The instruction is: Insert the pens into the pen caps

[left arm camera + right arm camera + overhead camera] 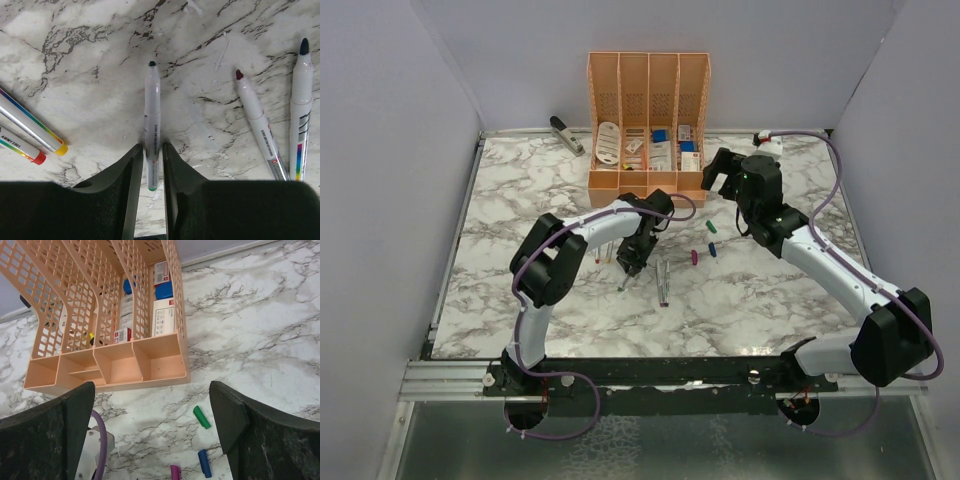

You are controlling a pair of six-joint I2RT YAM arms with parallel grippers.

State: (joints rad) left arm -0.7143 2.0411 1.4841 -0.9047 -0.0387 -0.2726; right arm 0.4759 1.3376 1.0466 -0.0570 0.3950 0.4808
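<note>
Plainly the weak spot is the grip: the left gripper [151, 150] has its fingers [131, 167] still part open around a dark-tipped pen [152, 100] close to its rear end, so most of the barrel will jut forward unsupported; any nudge at the tip could swivel it and spoil the aim at a cap. This pen still lies on the counter [100, 60]; if it drags, it may twist or knock the maroon-tipped pen [257, 122] nearby. The right gripper [150, 410] hangs wide open and empty before the organiser [160, 360], above the green cap [202, 417]; the blue cap [204, 463] and purple cap [175, 473] lie near it, all flat; small as they are, one could skid away or be pinched crooked as the fingers close.
</note>
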